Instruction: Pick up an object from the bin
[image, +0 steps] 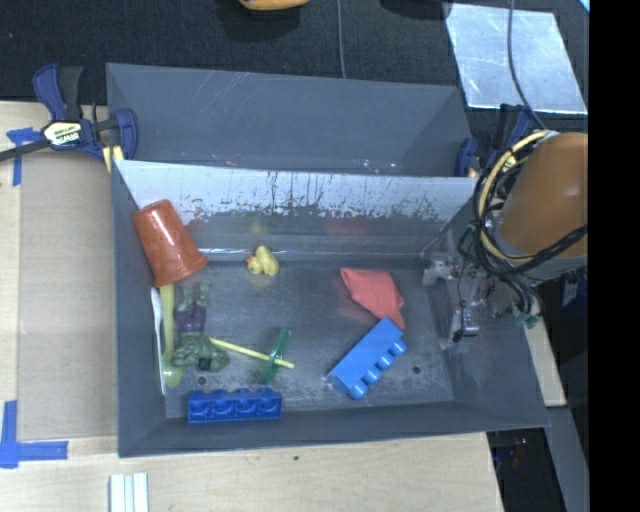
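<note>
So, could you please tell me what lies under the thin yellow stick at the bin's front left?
The yellow stick crosses a small green piece at its right end and meets the green toy figure at its left. What lies directly beneath it is covered.

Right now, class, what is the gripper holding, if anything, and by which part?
Nothing is held. The gripper hangs at the right side of the bin, apart from the blue toothed block and the red piece nearest it.

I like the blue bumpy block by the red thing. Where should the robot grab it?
Probably across its middle, coming straight down. The blue block lies flat and slanted, with bare bin floor along both long sides, leaving room there; the red piece sits close by its upper end.
</note>
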